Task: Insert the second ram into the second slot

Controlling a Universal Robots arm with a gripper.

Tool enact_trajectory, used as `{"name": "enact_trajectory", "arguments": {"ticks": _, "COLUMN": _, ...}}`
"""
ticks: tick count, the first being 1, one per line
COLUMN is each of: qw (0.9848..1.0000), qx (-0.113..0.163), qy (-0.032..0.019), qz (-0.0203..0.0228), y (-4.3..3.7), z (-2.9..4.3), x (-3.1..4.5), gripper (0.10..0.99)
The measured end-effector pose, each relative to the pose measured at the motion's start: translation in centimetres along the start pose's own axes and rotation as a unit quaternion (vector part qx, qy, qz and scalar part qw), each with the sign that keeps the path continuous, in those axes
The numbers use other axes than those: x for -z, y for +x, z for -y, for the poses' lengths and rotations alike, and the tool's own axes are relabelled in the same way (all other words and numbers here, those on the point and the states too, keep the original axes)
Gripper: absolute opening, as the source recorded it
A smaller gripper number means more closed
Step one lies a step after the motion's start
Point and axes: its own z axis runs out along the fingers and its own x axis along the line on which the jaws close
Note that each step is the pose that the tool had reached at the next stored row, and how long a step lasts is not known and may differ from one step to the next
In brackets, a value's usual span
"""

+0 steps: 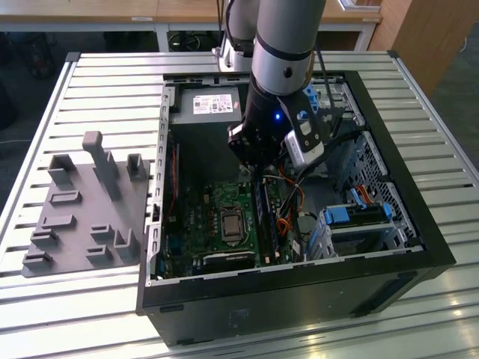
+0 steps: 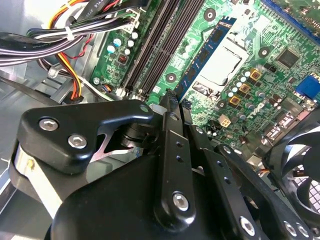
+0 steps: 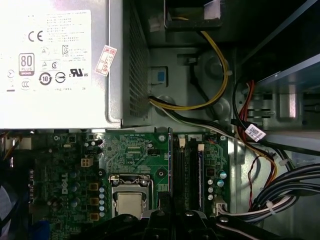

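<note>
Gripper [image 2: 175, 103]: clenched on one end of the second ram [image 2: 207, 55].
Second ram: upright on edge over the motherboard [image 2: 260, 65], just beside the dark slots [image 2: 155, 45].

A slatted metal table [image 1: 90, 82] stands before wooden desks [image 1: 112, 9].

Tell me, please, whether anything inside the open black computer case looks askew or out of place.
The thin blue circuit-board stick, gripped at one end by the black gripper, is not in the dark memory slots. In the second wrist view it runs beside them, towards the silver processor socket. Nothing looks spilled or damaged.
</note>
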Motion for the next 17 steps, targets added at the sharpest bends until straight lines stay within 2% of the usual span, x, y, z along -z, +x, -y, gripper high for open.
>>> {"name": "enact_trajectory", "arguments": {"ticks": 10, "qw": 1.0, "qx": 0.001, "qy": 0.0001, "qz": -0.0009, "y": -0.04, "z": 0.96, "x": -0.33, "gripper": 0.137}}
{"name": "enact_trajectory", "arguments": {"ticks": 17, "qw": 1.0, "qx": 0.001, "qy": 0.002, "qz": -0.0009, "y": -0.05, "z": 1.25, "x": -0.33, "gripper": 0.137}}
